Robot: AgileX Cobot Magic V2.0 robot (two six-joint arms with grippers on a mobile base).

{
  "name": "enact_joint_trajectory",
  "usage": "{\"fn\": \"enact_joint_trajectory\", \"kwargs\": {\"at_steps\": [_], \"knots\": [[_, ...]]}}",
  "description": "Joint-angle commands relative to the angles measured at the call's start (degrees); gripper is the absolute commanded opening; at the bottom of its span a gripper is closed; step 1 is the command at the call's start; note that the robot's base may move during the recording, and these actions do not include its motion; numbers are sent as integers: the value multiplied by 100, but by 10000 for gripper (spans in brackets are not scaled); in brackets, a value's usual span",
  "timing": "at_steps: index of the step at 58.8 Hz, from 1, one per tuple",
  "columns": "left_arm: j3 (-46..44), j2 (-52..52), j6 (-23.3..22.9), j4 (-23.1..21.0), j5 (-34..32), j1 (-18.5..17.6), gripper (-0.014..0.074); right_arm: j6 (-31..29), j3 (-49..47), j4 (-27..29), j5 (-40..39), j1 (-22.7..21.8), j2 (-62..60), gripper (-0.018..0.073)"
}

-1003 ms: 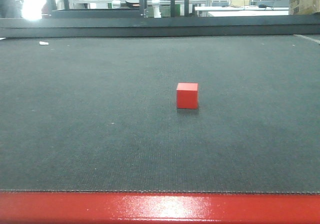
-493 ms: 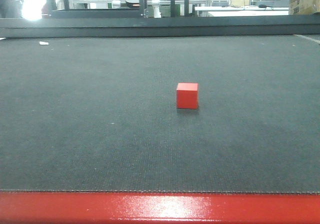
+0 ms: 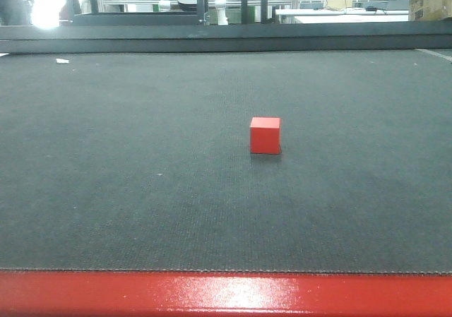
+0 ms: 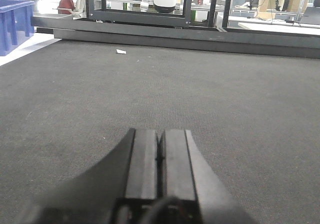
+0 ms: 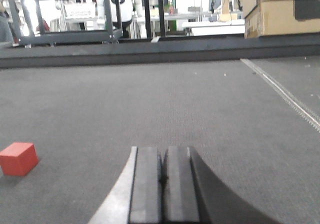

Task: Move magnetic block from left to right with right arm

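Observation:
The magnetic block, a small matte red cube, rests on the dark grey mat a little right of the middle in the front view. The right wrist view shows the same magnetic block at its far left edge, well to the left of my right gripper. That gripper is shut with nothing in it, well above the mat. My left gripper is also shut and empty, and the block does not show in its view. Neither arm appears in the front view.
A glossy red table rim runs along the near edge. A dark bar bounds the far side of the mat. A small white scrap lies far left. A blue bin stands left; a cardboard box stands far right.

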Motion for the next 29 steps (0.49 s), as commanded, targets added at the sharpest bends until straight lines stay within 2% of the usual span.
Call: {"fn": "enact_joint_trajectory", "kwargs": {"at_steps": [1, 12, 16, 21, 29], "knots": [[53, -78, -25, 0, -520, 4, -116, -45, -256, 10, -528, 5, -107, 69], [53, -78, -25, 0, -520, 4, -116, -45, -1427, -3, 448, 5, 392, 71], [53, -78, -25, 0, -520, 4, -116, -45, -1849, -3, 620, 5, 839, 109], [53, -78, -25, 0, -520, 4, -116, -45, -2275, -3, 653, 5, 1463, 211], [53, -78, -25, 0, -520, 4, -116, -45, -2811, -3, 680, 126, 2456, 441]]}}
